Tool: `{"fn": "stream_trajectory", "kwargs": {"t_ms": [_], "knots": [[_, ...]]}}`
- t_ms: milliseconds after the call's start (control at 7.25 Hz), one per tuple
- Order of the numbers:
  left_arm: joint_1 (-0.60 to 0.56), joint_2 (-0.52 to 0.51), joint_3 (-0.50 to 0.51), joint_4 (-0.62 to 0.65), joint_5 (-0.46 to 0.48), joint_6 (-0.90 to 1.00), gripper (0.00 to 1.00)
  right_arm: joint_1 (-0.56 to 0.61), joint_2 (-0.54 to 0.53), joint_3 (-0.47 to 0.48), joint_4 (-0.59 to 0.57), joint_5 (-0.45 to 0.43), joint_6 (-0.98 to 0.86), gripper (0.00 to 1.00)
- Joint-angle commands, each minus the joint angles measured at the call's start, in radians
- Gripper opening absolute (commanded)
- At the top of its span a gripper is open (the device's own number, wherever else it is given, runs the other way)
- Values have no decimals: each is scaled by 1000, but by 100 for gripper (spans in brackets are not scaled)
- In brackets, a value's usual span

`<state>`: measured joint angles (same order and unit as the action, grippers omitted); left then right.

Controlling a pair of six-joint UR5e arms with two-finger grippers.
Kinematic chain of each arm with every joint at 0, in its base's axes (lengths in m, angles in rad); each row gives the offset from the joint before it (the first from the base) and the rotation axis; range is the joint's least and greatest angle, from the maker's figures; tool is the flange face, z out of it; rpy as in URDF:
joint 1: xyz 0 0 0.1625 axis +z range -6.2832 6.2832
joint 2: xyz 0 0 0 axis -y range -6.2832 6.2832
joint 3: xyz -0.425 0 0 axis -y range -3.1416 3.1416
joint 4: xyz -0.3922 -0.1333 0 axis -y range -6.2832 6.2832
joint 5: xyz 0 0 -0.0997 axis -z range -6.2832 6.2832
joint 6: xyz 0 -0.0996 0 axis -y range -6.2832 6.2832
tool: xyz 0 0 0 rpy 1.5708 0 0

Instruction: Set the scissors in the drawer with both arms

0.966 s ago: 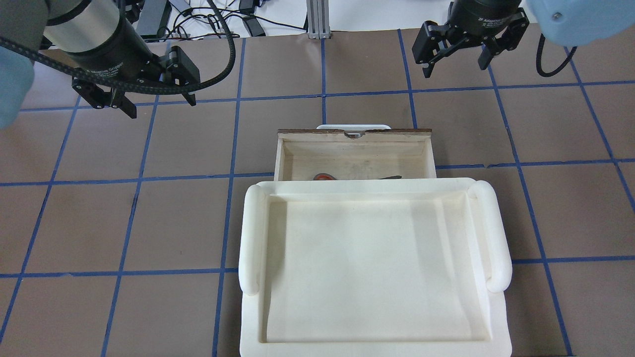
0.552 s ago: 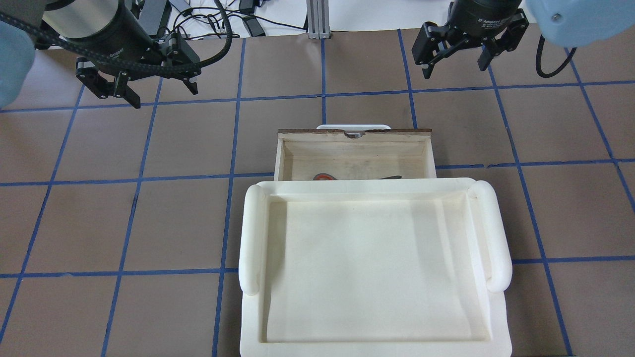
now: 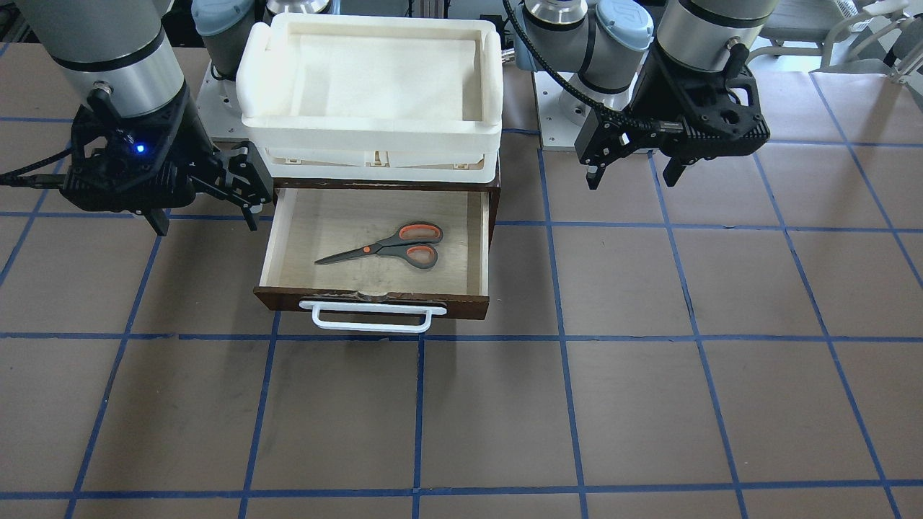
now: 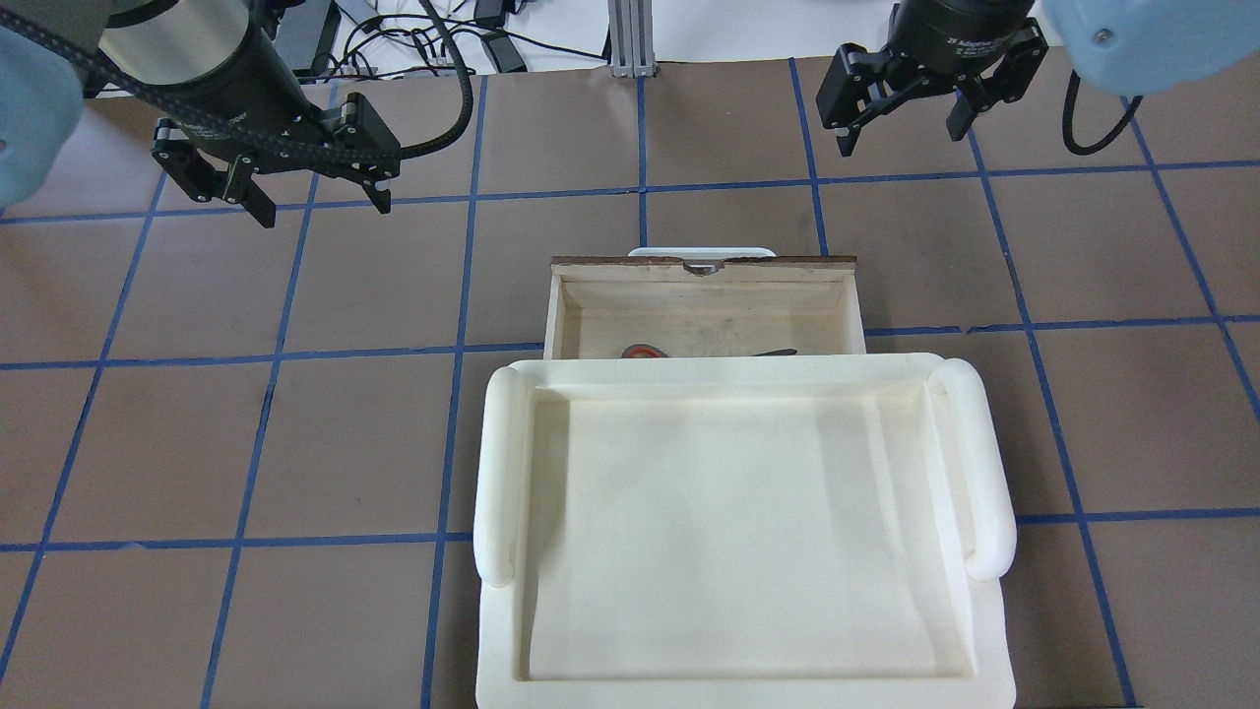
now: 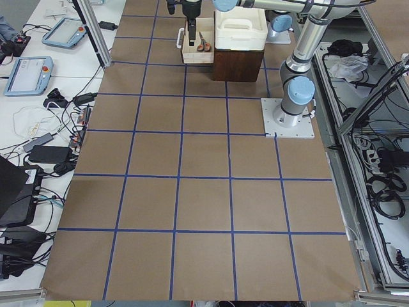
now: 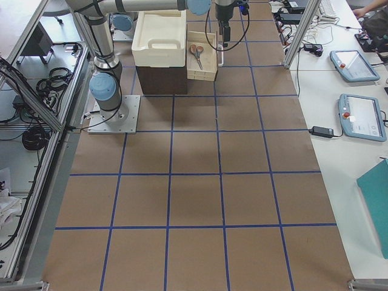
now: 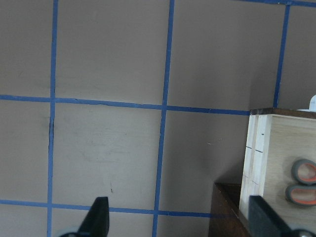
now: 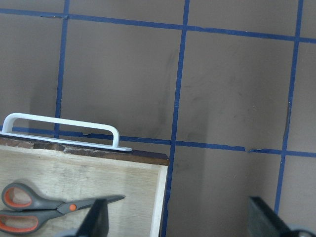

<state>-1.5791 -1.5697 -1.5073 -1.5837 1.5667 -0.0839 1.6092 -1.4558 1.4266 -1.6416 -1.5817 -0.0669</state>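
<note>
The scissors (image 3: pixel 389 246) lie flat inside the open drawer (image 3: pixel 375 301), blades pointing to the robot's right; their handles show in the left wrist view (image 7: pixel 302 180) and the whole pair in the right wrist view (image 8: pixel 49 210). From overhead only a bit of the scissors (image 4: pixel 645 352) shows past the tray. My left gripper (image 4: pixel 323 209) is open and empty, above the table to the drawer's (image 4: pixel 704 266) left. My right gripper (image 4: pixel 901 138) is open and empty, beyond the drawer's right front corner. Neither touches anything.
A cream-white plastic tray (image 4: pixel 497 463) sits on the dark brown cabinet (image 5: pixel 238 64) that the drawer slides out of. The drawer's white bar handle (image 3: pixel 371 318) faces away from the robot. Cables (image 4: pixel 423 39) and a metal post (image 4: pixel 630 39) lie at the far table edge.
My left gripper has hardly moved. My right gripper has hardly moved. The scissors and drawer are unchanged.
</note>
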Motion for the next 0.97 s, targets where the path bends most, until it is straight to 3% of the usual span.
{"fn": "stream_trajectory", "kwargs": {"t_ms": [0, 828], "knots": [[1, 2, 1, -1, 0, 13, 100, 0, 0, 0, 2, 2, -1, 100], [1, 5, -1, -1, -2, 15, 100, -2, 0, 8, -1, -1, -1, 100]]}}
